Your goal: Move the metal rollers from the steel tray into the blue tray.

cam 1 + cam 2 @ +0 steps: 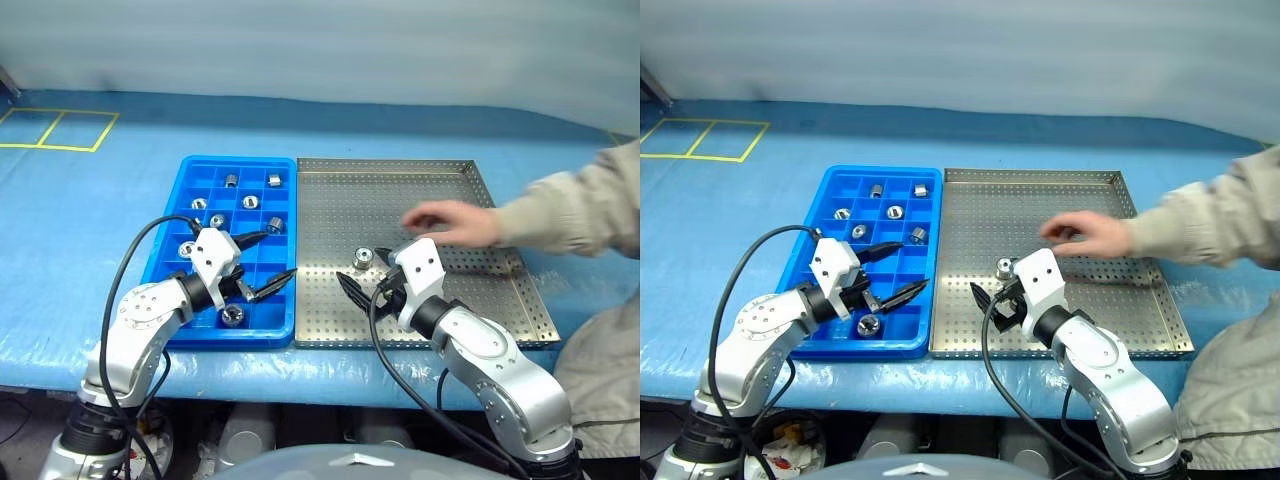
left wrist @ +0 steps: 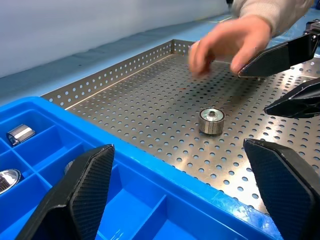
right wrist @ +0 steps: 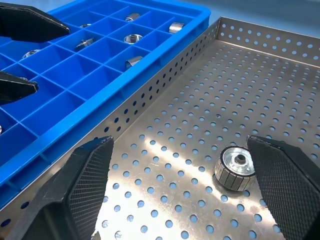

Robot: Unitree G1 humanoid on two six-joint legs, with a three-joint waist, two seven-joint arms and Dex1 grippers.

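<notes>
L gripper (image 1: 257, 266), two black fingers spread wide, nothing between them, hovers over the near-right part of the bright blue plastic compartment tray (image 1: 170, 262). Several small shiny silver ring-like metal rollers (image 1: 250, 201) already sit in separate cells, most in rows beyond the L fingertips; one roller in the near cell (image 1: 232, 315) just below/behind that gripper. Large flat perforated silver-grey steel tray (image 1: 500, 300) lies immed. right of the blue tray, rims side by side, touching or nearly so, can't tell which. R gripper (image 1: 364, 276) is over the near-left part of the steel tray, fingers also released, wide apart, empty. One lone roller on the steel tray (image 3: 235, 167), upright w/ centre hole up, resting on the perforated base just ahead of the R gripper, closer to one finger (image 3: 287, 185) than the other; not touched by either. A person's hand (image 1: 450, 222) in a beige sleeve (image 1: 570, 212) reaches in from the right, hovering over the steel tray beyond the R gripper; blurred, contact w/ tray can't be told.
</notes>
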